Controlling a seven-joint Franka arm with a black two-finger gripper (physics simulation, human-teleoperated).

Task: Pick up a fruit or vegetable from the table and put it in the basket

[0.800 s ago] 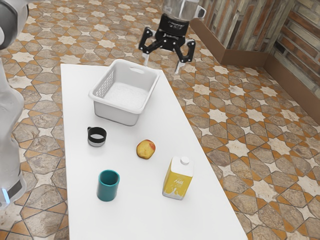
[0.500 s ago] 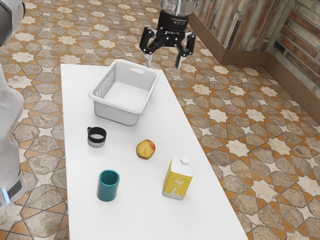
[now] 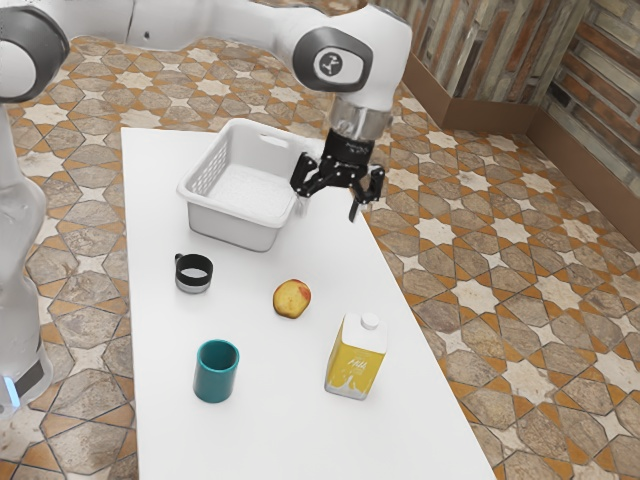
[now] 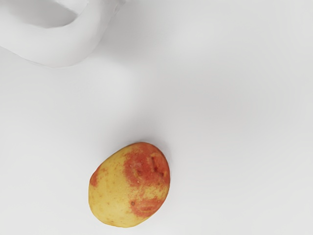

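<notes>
The worktop and basket are white, the cup teal, the mug black over grey, the gripper black, the fruit yellow blotched with red, the carton yellow and white, the floor patterned with cream stars.

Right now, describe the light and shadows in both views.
Exterior view: bright, even light leaves the white table nearly flat, with barely any shadow by the cup. Wrist view: soft, edgeless shadows grey the table, and the pale basket nearly blends in.

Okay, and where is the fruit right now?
In the exterior view, the red-and-yellow fruit lies on the table between the black-rimmed cup on its left and the yellow carton toward its lower right.
</notes>
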